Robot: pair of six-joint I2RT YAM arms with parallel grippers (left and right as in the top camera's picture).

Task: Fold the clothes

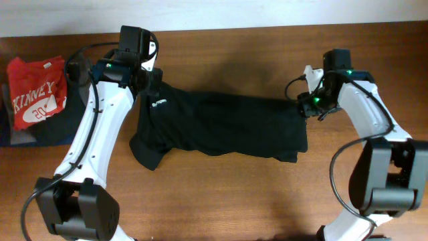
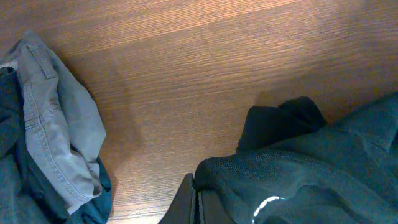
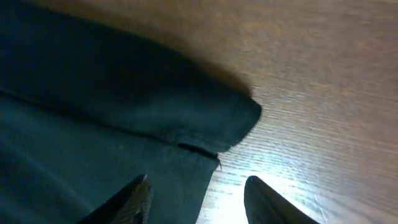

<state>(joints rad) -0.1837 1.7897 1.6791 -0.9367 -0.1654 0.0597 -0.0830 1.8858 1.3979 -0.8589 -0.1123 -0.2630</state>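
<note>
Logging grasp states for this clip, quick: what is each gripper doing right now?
Left gripper: closed, holding the black garment's logo end.
Right gripper: open, holding nothing, poised over the garment's edge.

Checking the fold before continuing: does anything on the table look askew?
Yes: the black garment lies as an even band, but a crumpled flap juts from its left end toward the left arm's base.

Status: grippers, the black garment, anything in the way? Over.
Left gripper at logo end of the black long-sleeved garment, closed on it. Right gripper open over its opposite edge. Garment stretched on table between arms. Red printed shirt lies aside, not touching.
</note>
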